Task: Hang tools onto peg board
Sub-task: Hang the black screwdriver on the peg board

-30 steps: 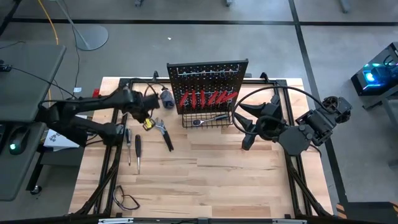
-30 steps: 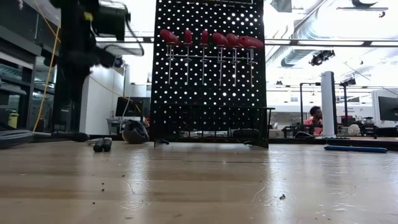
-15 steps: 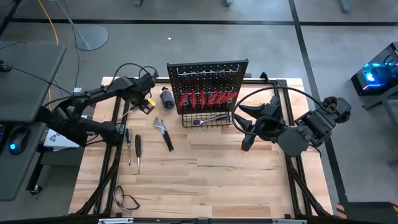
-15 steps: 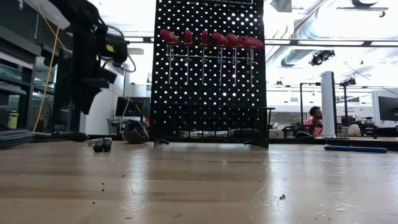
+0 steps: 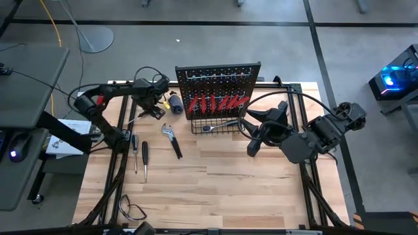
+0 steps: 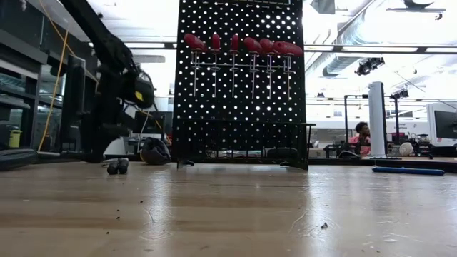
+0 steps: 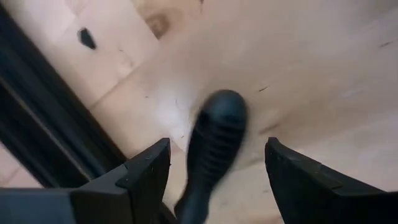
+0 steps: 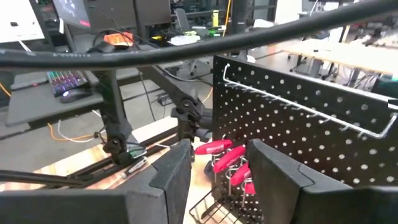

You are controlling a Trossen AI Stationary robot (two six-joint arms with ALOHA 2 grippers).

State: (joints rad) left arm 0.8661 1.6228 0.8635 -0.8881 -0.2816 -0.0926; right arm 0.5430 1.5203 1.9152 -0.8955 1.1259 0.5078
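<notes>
The left gripper (image 7: 214,180) stands open astride a black handle (image 7: 214,146) lying on the table (image 7: 323,74) between its fingers, so lower squarely, centre it, then close before lifting toward the peg board (image 5: 217,81).

You've got a pair of black-framed glasses near the worktop's front-left corner, and a person (image 6: 363,133) seated beyond the far edge.

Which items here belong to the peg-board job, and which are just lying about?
Job: peg board, hung red-handled screwdrivers, wrench in basket, pliers, black-handled screwdrivers, black handle inside the open left gripper; right gripper waits beside the board.
Lying about: black-framed glasses, white paper.
</notes>
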